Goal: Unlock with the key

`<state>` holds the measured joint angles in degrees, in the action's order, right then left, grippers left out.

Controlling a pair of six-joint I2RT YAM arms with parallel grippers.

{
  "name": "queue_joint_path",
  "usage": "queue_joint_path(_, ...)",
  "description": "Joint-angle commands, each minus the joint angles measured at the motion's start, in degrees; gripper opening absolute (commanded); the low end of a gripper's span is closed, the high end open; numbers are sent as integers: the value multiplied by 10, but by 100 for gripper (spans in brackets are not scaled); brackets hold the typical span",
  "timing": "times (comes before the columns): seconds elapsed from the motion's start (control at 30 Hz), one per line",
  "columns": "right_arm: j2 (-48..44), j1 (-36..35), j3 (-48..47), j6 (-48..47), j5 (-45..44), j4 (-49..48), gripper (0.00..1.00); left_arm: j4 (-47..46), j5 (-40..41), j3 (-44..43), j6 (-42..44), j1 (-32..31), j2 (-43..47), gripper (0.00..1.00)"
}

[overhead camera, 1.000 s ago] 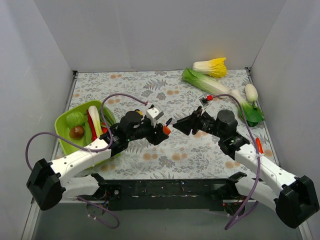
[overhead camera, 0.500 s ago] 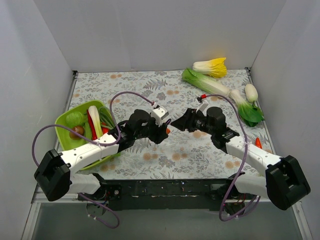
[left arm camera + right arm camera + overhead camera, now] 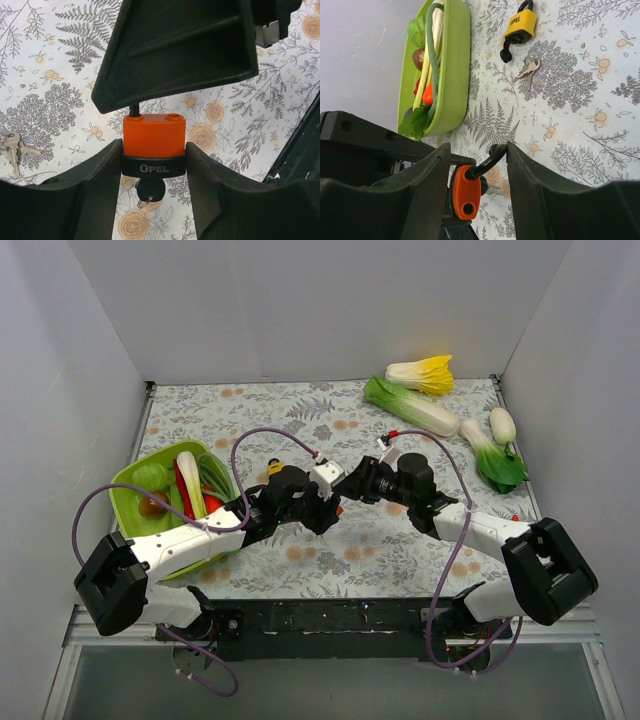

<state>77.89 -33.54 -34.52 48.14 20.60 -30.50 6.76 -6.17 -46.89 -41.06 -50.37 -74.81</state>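
My left gripper [image 3: 154,150] is shut on the black base of an orange padlock [image 3: 154,132], held above the table; the padlock also shows in the right wrist view [image 3: 466,192]. The key [image 3: 150,189], with a black head and a small ring, sits in the padlock's keyhole. My right gripper [image 3: 477,150] is open with its fingers either side of the black shackle [image 3: 487,160]. The shackle tip touches one finger, and one shackle hole in the body is empty. In the top view the two grippers meet at mid-table, left [image 3: 330,510] and right [image 3: 347,485].
A yellow padlock [image 3: 520,25] with a black key head and loose silver keys [image 3: 529,67] lies on the cloth; the silver keys also show in the left wrist view [image 3: 12,145]. A green basket [image 3: 128,502] of vegetables stands at the left. Bok choy [image 3: 410,405], a yellow-white cabbage [image 3: 425,372] and a white radish [image 3: 502,425] lie at the back right.
My right gripper has moved left to the padlock, and its fingers now flank the shackle. My left gripper has moved down a little with the padlock.
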Motion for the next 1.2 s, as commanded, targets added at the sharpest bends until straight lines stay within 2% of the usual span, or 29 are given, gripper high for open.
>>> queue_joint_path(0.0,13,-6,-11,34,15,-82,53,-22,15,-14,11,-2,15,0)
queue_joint_path(0.23,34,-7,0,69,42,-157,36,-19,16,-16,12,-3,8,0)
queue_joint_path(0.33,33,-7,4,70,42,-164,32,-17,22,-17,12,-3,9,0)
queue_joint_path(0.47,29,-7,5,57,31,-146,32,-15,26,-20,4,-3,8,0)
queue_joint_path(0.5,27,-8,6,52,28,-135,32,-13,27,-21,2,-3,6,0)
queue_joint_path(0.63,6,-7,6,25,8,-97,52,-8,37,-26,-15,-3,6,0)
queue_joint_path(0.73,-15,-7,4,-5,-18,-61,60,-4,42,-29,-33,-3,5,0)
queue_joint_path(0.9,-60,36,13,-46,-35,-8,63,21,42,-49,-58,-3,-23,0)
queue_joint_path(1.17,-234,134,45,-159,-118,155,67,52,55,-79,-97,-9,-96,0)
